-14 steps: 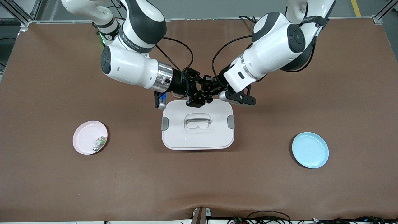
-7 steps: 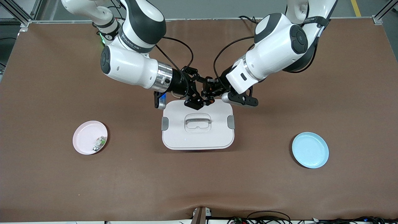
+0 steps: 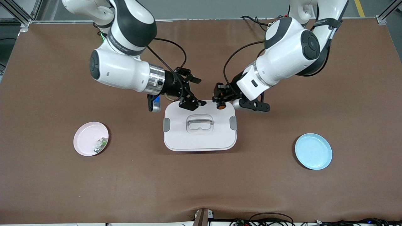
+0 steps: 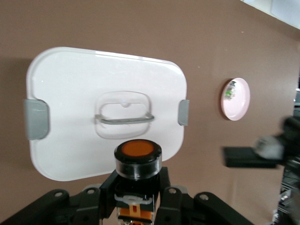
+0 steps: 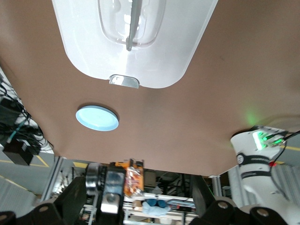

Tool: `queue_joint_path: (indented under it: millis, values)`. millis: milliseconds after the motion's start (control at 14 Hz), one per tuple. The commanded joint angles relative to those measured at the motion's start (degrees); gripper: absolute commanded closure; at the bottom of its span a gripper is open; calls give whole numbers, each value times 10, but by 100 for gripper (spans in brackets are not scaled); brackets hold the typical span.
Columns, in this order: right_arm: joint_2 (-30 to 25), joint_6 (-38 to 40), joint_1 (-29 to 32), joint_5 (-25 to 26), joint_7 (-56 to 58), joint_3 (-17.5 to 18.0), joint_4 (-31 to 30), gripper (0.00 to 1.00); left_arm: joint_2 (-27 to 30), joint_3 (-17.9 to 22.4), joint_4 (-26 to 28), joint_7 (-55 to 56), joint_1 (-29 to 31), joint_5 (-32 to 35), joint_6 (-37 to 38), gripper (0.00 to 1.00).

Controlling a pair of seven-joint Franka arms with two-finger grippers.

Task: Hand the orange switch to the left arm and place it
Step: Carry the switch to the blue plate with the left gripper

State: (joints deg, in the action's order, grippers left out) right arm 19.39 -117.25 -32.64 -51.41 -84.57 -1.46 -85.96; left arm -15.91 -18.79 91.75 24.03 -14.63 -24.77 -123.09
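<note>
The orange switch (image 3: 221, 106) is held in my left gripper (image 3: 220, 99), which is shut on its black body, orange cap facing out. It hangs over the edge of the white box (image 3: 199, 138) that lies farthest from the front camera. In the left wrist view the switch (image 4: 138, 157) sits between the fingers above the box (image 4: 70, 117). My right gripper (image 3: 192, 92) is open and empty, over the same box edge toward the right arm's end. In the right wrist view the box (image 5: 154, 61) is in sight, and the switch (image 5: 133, 180) shows in the other gripper.
A pink plate (image 3: 86, 138) holding a small green-and-white component (image 3: 100, 144) lies toward the right arm's end. A blue plate (image 3: 313, 151) lies toward the left arm's end and also shows in the right wrist view (image 5: 97, 118).
The two grippers were together over the box edge. The right gripper has let go and drawn back toward its own end; the left gripper has pulled away holding the switch.
</note>
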Motion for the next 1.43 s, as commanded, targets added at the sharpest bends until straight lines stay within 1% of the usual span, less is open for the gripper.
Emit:
queue_joint_path:
  millis: [0,143,286,357,500,643,786,857,929,1000,1143,1286,1357]
  values:
    - [-73,37,25,9,90,2,-78,0,5,1,5,-8,19,35,18,100]
    - [-105,76,51,38,149,2,-113,0,3,2,6,-12,39,58,18,100]
    - [-138,114,75,77,220,2,-153,0,-3,2,10,-13,64,109,36,100]
    - [-157,124,88,101,259,2,-178,0,-6,2,10,-16,74,134,55,100]
    - [-193,141,118,156,349,2,-227,0,-12,2,14,-40,103,181,66,100]
    - [-232,142,150,221,445,2,-287,0,-16,2,31,-118,150,188,67,100]
    - [-258,142,180,276,517,1,-327,0,-25,2,40,-218,199,191,67,100]
    - [-269,141,200,300,558,1,-343,0,-36,2,40,-264,218,207,67,100]
    - [-285,138,237,342,633,1,-367,0,-53,2,42,-316,242,256,66,100]
    - [-294,136,258,372,677,2,-380,0,-60,2,42,-327,248,284,64,100]
    - [-307,139,303,402,752,2,-389,0,-79,1,40,-358,267,320,57,100]
    - [-308,147,343,433,812,2,-382,0,-101,2,40,-409,279,324,31,100]
    - [-305,155,360,445,821,2,-365,0,-111,2,40,-439,280,324,19,100]
